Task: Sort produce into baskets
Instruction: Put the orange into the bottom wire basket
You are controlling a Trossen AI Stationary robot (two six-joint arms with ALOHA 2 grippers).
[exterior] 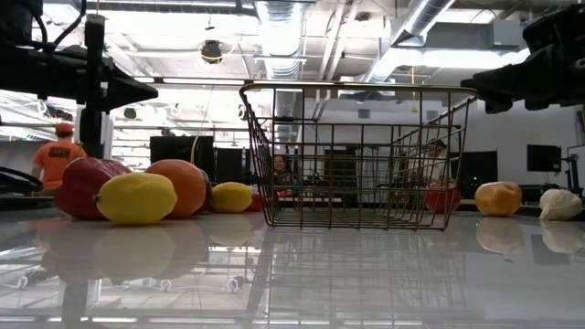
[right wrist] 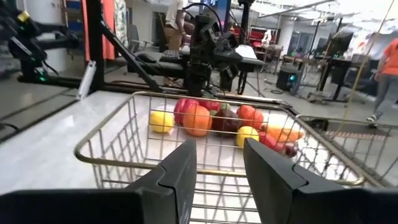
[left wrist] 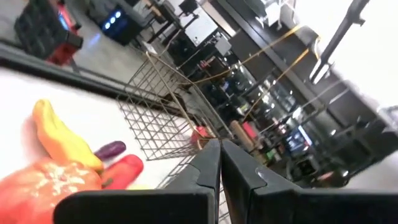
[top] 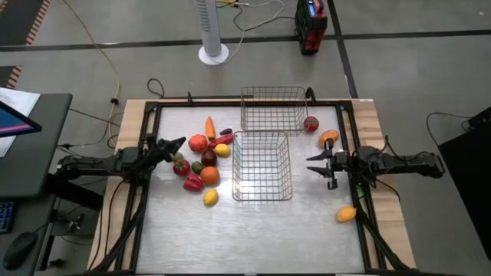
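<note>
Hovering at centre left of the overhead frame, the left gripper [top: 181,142] has its fingers pressed together, empty, just beside the produce [top: 201,161] pile. Two baskets [top: 261,166] sit mid-frame, both empty. The right gripper [top: 311,164] waits narrow and empty at centre right. Best next — spread the fingers, then descend on one outlying piece.

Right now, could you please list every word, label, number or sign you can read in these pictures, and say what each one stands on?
None can be read.
The red and black device on the floor beyond the table has a lit panel, too small to read.
The screen at the left edge shows no legible text.
The baskets and produce carry no labels.
</note>
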